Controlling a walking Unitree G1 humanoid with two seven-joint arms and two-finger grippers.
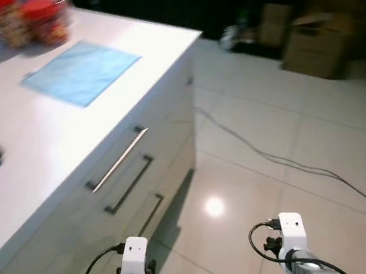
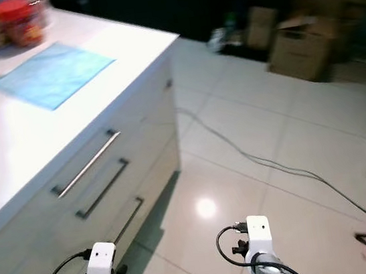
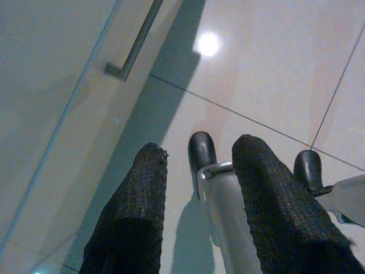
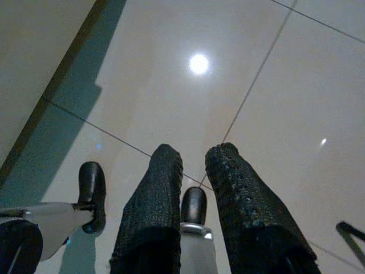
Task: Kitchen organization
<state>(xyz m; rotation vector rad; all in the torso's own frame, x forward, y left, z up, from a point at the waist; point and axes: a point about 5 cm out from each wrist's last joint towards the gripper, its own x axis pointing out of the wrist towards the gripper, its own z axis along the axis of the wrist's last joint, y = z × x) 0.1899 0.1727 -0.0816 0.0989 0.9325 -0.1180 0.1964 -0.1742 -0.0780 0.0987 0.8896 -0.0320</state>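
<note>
Desk (image 1: pixel 48 138) sits to my left, white top over handled drawers (image 1: pixel 115 163); tiled floor (image 1: pixel 270 132) ahead with a cable (image 1: pixel 288 164). Blue cloth (image 1: pixel 80 71) lies flat on it, red-lidded jars (image 1: pixel 36 20) behind. Left pincer (image 3: pixel 197 188) and right pincer (image 4: pixel 194 177) hang low over the floor, both open, empty.
</note>
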